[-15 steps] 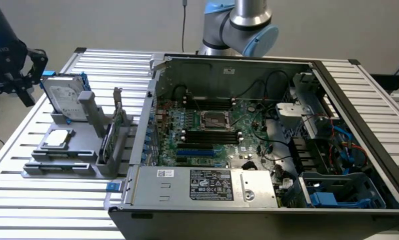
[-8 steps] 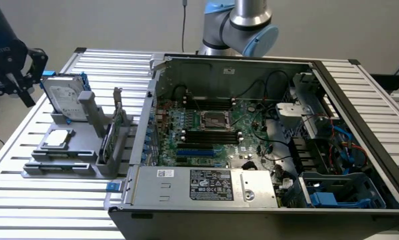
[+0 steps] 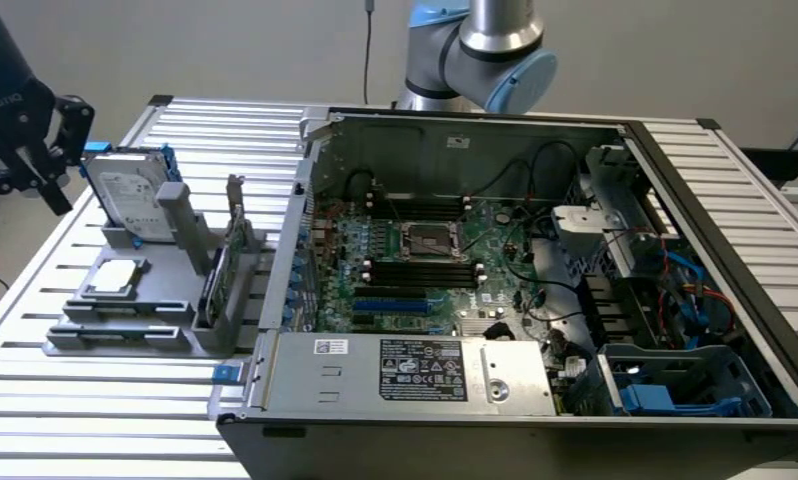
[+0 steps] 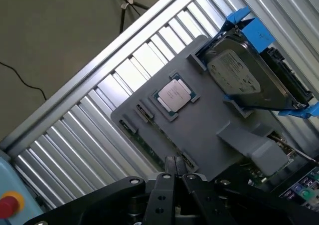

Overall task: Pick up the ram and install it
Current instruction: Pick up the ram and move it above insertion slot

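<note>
The ram is a thin dark-green stick lying in a slot along one long edge of the grey holder, just past the CPU. My gripper hovers above that edge of the holder with its black fingers pressed together and nothing between them. In the exterior view the gripper hangs high at the picture's left edge, over the holder. The open computer case shows the motherboard with black memory slots.
A silver hard drive in a blue frame stands at the holder's back end, and an upright card with a metal bracket stands next to the case wall. The power supply sits at the case's front. A red button is nearby.
</note>
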Available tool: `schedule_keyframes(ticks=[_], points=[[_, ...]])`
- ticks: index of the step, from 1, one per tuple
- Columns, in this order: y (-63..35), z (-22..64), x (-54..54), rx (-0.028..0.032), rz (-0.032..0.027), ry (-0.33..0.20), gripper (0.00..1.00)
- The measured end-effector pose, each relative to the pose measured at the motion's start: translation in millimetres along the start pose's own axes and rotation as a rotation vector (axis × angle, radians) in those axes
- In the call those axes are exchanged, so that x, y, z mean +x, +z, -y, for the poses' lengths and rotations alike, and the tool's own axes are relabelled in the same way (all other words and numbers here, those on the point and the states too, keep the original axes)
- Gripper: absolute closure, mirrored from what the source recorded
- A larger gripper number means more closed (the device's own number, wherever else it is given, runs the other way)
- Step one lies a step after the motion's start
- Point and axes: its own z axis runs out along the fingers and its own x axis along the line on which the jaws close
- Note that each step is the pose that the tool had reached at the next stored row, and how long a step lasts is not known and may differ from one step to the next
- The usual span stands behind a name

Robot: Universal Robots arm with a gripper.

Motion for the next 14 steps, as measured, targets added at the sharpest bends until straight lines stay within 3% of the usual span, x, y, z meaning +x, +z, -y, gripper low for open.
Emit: schedule_keyframes(ticks=[14], points=[[2.4,0.0,0.0,0.0001,-0.0023,-0.255,0.89]])
